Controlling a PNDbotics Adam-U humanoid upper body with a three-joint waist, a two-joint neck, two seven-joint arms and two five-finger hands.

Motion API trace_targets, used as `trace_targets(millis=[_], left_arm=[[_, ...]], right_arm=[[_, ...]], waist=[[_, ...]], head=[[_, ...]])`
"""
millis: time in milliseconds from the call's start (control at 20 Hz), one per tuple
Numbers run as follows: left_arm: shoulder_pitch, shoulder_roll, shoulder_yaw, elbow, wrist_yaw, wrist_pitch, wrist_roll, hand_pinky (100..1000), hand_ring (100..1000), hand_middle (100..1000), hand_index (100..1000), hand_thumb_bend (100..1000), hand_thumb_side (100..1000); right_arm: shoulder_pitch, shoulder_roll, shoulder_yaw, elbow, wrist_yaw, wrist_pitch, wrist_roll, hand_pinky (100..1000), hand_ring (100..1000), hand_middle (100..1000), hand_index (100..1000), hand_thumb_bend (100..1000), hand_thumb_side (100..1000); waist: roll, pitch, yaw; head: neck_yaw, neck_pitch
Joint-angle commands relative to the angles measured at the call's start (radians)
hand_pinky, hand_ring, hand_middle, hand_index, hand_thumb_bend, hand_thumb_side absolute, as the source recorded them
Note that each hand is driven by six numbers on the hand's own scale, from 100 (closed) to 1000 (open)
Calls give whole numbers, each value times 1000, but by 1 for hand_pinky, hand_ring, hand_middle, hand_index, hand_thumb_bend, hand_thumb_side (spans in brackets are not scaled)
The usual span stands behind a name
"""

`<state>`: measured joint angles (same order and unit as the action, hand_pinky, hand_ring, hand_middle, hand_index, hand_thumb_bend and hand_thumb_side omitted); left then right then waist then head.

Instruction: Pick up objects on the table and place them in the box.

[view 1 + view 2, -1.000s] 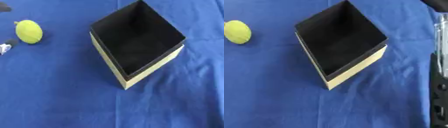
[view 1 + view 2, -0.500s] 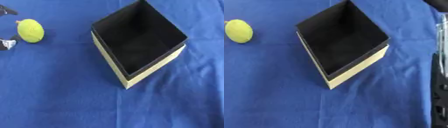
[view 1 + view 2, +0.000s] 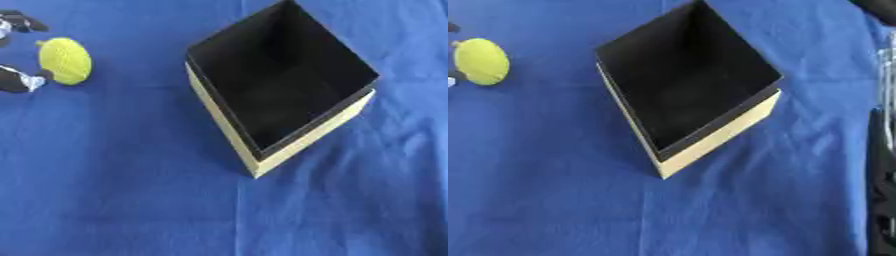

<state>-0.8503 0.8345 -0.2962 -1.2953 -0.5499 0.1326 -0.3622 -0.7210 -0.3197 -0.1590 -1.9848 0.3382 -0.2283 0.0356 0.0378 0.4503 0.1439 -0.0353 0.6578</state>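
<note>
The robot's left hand shows only as dark fingertips at the left edge of the left eye view, one above and one below a yellow-green, lemon-like object. The lower fingertip looks to touch the object; the hand has not closed on it. The object lies just inward of the fingertips, its long axis running roughly left to right. Well beyond it, further from the hand, stands the open box, black inside with pale outer walls, apparently empty, on the blue cloth. The right hand shows at the right edge of the right eye view, far from the object, so the left is clearly the nearer one
</note>
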Motion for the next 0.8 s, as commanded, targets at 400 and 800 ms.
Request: trace_targets(millis=[400,800], left_arm=[[-89,-28,78,98,-82,17,-157,948,914,853,903,395,100],[-128,-58,118,109,-116,25,-267,940,925,860,907,428,100]], right_arm=[[-7,-7,-4,-15,-14,0,2,849,792,623,856,100,314],[-7,-6,-7,-15,-19,1,2,850,793,621,858,100,325]], waist=[[2,-129,3],[-2,-121,0]], head=[[8,-12],[11,-19]])
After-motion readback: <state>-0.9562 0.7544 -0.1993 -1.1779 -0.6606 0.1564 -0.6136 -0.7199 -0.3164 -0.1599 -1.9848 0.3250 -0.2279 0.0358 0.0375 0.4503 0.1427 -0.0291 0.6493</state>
